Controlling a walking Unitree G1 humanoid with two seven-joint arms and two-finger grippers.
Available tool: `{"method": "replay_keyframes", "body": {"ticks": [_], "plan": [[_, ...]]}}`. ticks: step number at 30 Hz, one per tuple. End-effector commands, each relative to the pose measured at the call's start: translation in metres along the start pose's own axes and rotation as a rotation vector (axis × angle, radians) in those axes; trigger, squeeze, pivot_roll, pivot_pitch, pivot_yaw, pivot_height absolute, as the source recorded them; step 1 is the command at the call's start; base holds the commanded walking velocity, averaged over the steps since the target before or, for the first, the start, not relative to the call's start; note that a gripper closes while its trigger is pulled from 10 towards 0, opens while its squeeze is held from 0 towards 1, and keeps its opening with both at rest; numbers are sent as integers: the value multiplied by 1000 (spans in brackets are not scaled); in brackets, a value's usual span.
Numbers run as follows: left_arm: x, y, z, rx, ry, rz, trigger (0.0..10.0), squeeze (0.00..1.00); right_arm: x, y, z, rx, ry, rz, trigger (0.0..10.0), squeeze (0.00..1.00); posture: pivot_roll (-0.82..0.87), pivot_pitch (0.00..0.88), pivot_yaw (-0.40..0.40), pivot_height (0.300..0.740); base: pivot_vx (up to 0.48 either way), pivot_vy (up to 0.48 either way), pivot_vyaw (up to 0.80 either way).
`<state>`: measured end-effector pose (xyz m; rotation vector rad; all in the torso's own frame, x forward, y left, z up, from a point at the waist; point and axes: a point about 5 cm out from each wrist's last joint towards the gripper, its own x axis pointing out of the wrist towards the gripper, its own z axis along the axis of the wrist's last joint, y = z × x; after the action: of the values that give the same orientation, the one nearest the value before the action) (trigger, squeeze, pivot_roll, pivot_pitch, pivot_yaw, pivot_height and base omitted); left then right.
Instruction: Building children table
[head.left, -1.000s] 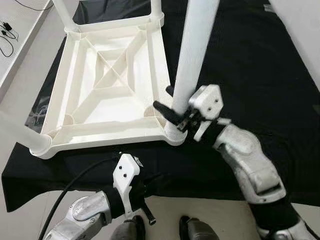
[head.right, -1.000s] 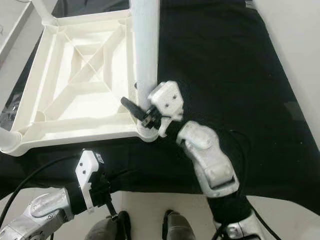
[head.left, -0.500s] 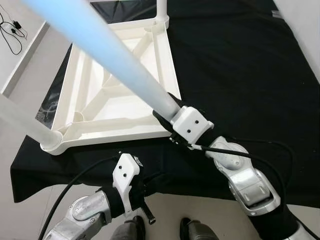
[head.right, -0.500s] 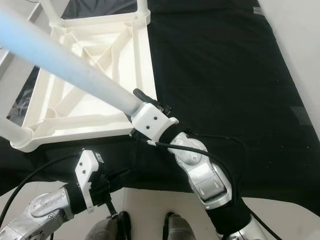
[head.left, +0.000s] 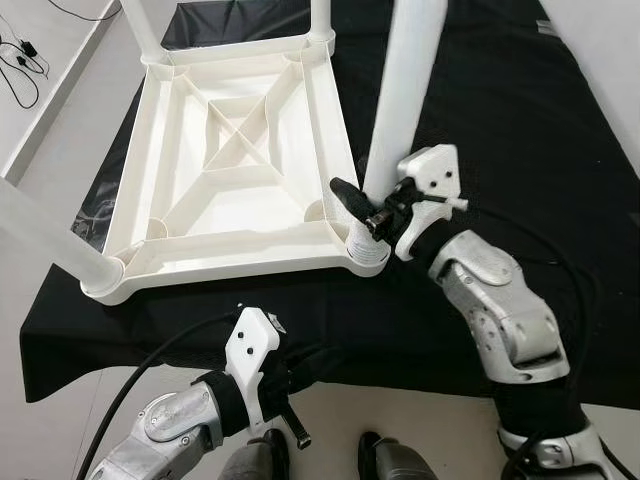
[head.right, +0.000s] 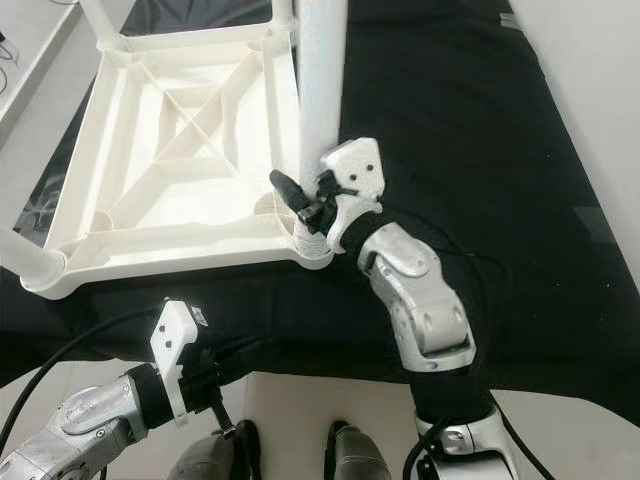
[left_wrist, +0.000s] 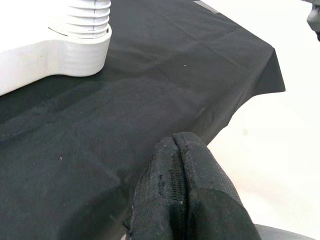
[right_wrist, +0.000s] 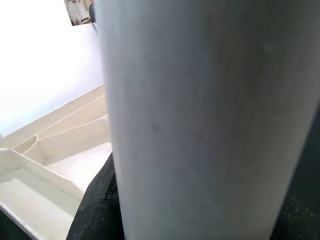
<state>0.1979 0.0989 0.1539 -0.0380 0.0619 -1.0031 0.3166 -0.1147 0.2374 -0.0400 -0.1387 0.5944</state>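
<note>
With right pincer (head.left: 372, 212) clamped on upright leg (head.left: 405, 95) above corner socket (head.left: 366, 250), press straight down.

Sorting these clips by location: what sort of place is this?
Probably an indoor room set up as an assembly spot. An upturned white plastic children's table lies on a black cloth spread over a raised surface above a pale floor, with loose black cables nearby.
</note>
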Motion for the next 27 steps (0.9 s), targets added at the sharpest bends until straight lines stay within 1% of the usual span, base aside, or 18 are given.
{"method": "replay_keyframes", "body": {"ticks": [1, 6, 7, 9, 11, 12, 13, 14, 15, 16, 17, 20, 23, 26, 27], "plan": [[-2, -2, -6, -13, 22, -1, 10000, 0, -7, -8, -49, 88, 225, -64, 10000, 0, 74, 303, 25, 740, 0, 0, 0], [-2, -3, -6, -14, 24, -2, 10000, 0, -12, -5, -64, 129, 274, -46, 10000, 0, 81, 301, 28, 740, 0, 0, 0], [-2, -3, -6, -14, 24, -2, 10000, 0, -12, -5, -64, 129, 274, -46, 10000, 0, 81, 301, 28, 740, 0, 0, 0], [-2, -3, -7, -15, 25, -4, 10000, 0, -14, -6, -70, 163, 295, -53, 10000, 0, 82, 301, 28, 740, 0, 0, 0], [-2, -3, -7, -16, 27, -6, 10000, 0, -14, -10, -68, 121, 258, -70, 10000, 0, 80, 298, 29, 740, 0, 0, 0], [-3, -4, -7, -16, 28, -7, 10000, 0, -14, -12, -66, 83, 223, -82, 10000, 0, 81, 297, 27, 740, 0, 0, 0], [-3, -4, -7, -16, 28, -7, 10000, 0, -14, -12, -66, 83, 223, -82, 10000, 0, 81, 297, 27, 740, 0, 0, 0], [-3, -4, -7, -16, 28, -8, 10000, 0, -14, -13, -65, 58, 200, -89, 10000, 0, 81, 297, 27, 740, 0, 0, 0], [-3, -4, -7, -16, 29, -8, 10000, 0, -16, -14, -64, 6, 183, -89, 10000, 0, 83, 297, 26, 740, 0, 0, 0], [-3, -4, -7, -15, 29, -7, 10000, 0, -19, -14, -65, -75, 171, -87, 10000, 0, 84, 298, 26, 740, 0, 0, 0], [-3, -4, -7, -15, 29, -7, 10000, 0, -19, -14, -65, -75, 171, -87, 10000, 0, 84, 298, 26, 740, 0, 0, 0], [-2, -4, -7, -13, 28, -5, 10000, 0, -24, -13, -65, -161, 143, -86, 10000, 0, 84, 299, 24, 740, 0, 0, 0], [-2, -4, -7, -12, 27, -4, 10000, 0, -28, -12, -66, -195, 130, -81, 10000, 0, 84, 301, 25, 740, 0, 0, 0], [-2, -3, -6, -12, 26, -4, 10000, 0, -31, -8, -68, -204, 145, -62, 10000, 0, 83, 303, 27, 740, 0, 0, 0], [-2, -3, -6, -12, 26, -4, 10000, 0, -32, -7, -69, -223, 150, -52, 10000, 0, 81, 304, 27, 740, 0, 0, 0]]}}
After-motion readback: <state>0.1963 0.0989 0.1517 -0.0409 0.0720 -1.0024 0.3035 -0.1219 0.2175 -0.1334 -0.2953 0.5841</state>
